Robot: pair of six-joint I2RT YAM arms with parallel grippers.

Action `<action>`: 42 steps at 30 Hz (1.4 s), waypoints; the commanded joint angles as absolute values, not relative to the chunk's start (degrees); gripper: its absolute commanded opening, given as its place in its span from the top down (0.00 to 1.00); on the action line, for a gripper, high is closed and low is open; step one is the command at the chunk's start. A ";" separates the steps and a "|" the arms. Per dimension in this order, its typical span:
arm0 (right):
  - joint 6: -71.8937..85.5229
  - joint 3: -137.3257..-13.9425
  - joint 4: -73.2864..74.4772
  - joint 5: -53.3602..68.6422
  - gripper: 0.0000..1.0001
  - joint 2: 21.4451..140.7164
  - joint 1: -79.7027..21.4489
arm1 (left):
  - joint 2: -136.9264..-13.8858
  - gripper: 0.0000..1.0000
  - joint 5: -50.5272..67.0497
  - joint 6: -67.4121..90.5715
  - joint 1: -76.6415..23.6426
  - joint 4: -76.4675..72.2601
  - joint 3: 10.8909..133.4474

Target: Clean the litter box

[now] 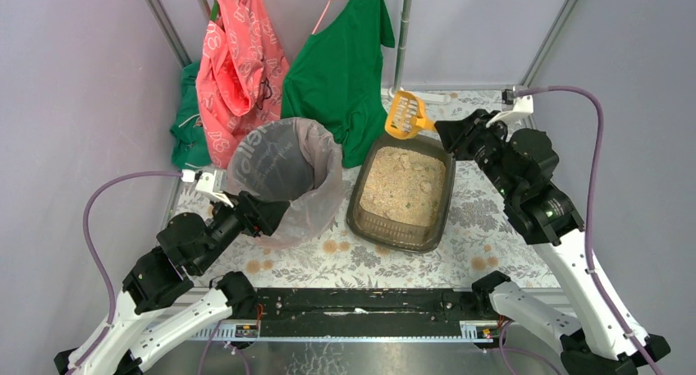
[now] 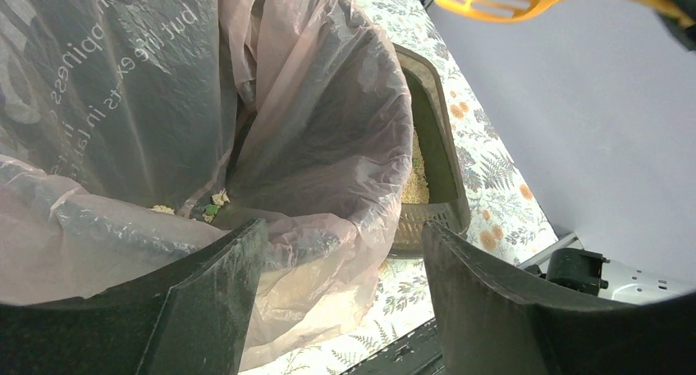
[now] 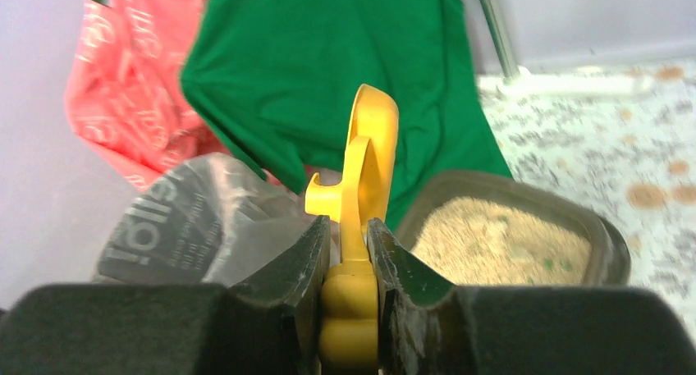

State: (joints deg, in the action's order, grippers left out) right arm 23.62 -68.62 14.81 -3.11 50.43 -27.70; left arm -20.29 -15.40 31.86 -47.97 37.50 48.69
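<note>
Grips the yellow slotted scoop (image 1: 405,115) by its handle with the right gripper (image 1: 441,130), jaws narrow and pinched on the plastic, at upper centre of the top view. Holds it in the air over the far rim of the litter box (image 1: 396,235), blade pointing toward the green shirt (image 1: 341,71). Finds the litter box at centre, just right of the bag-lined bin (image 1: 327,196), with beige litter and a few green specks inside. Holds the left gripper (image 1: 275,215) wide, empty, right at the near rim of the bin at lower left.

Reads as the scooping step: a few scraps already in the bag, blade clear of the litter, any load on it too small to tell. Calls next for tipping the blade down into the litter, sliding under the specks, lifting level, then swinging left over the bin without snagging shirt or liner.
</note>
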 commanded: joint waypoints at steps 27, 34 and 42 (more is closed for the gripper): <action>39.76 -49.16 20.20 -22.76 1.00 60.63 -26.63 | -18.38 0.24 -14.96 32.19 -48.32 39.21 46.05; 40.45 -45.23 12.82 -22.83 1.00 63.00 -26.39 | -17.72 0.24 -15.34 32.39 -48.27 39.66 45.74; 38.76 -42.45 2.45 -17.60 1.00 68.78 -25.86 | -18.82 0.24 -15.06 32.09 -48.33 39.64 46.05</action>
